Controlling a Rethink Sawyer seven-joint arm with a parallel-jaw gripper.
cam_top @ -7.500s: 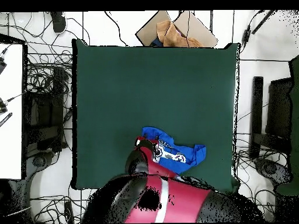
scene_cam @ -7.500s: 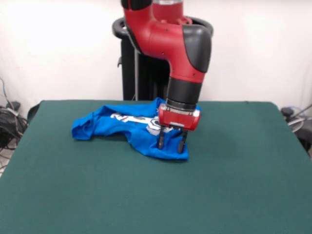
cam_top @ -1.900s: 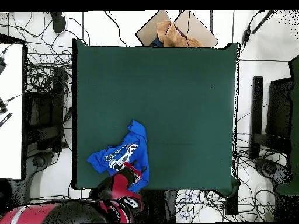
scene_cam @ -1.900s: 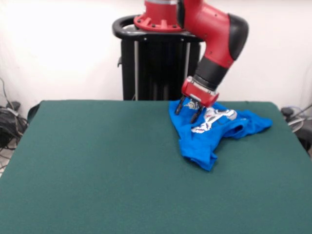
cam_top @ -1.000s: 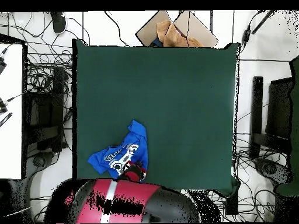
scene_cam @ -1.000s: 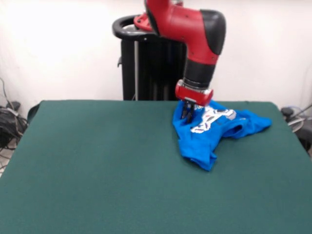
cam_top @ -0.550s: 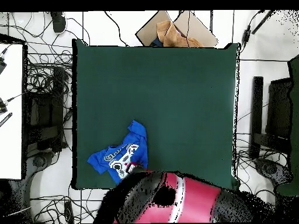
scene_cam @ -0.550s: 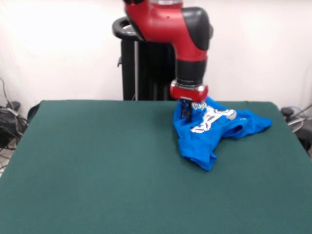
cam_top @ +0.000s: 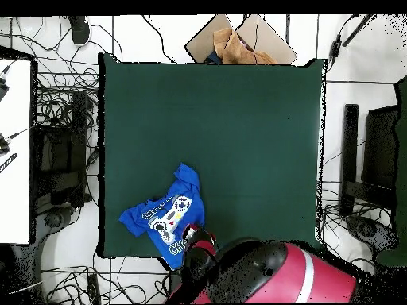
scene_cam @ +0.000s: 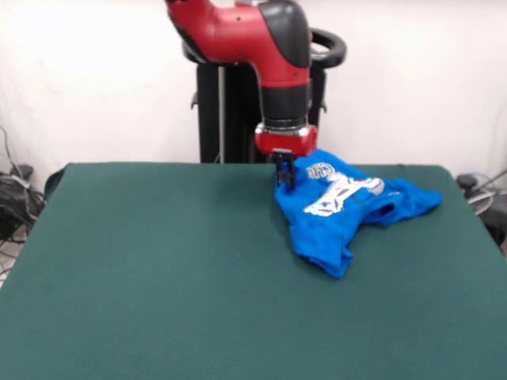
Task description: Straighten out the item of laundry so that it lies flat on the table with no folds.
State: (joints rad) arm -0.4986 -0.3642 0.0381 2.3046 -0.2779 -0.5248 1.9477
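Note:
The item of laundry [scene_cam: 341, 207], a bright blue T-shirt with a white print, lies crumpled at the far right of the green table [scene_cam: 158, 269]. One part trails toward the front and a sleeve reaches right. My gripper [scene_cam: 284, 177] hangs straight down at the shirt's far left edge, with its fingers [scene_cam: 280, 172] together and pinching the blue cloth. In the overhead view the item of laundry [cam_top: 163, 218] sits near the table's [cam_top: 238, 127] lower left corner, and the gripper [cam_top: 191, 234] is at its lower right edge, partly hidden under the arm.
The black pedestal [scene_cam: 230, 111] stands behind the table's far edge. The shirt's right sleeve lies close to the table's right edge. Cables [cam_top: 67, 103], dark boxes [cam_top: 350, 159] and a brown cardboard piece [cam_top: 234, 44] lie on the floor around the table.
The arm has swung left and the gripper moved left along the far edge with the shirt's edge in it. More of the white print and lettering now shows.

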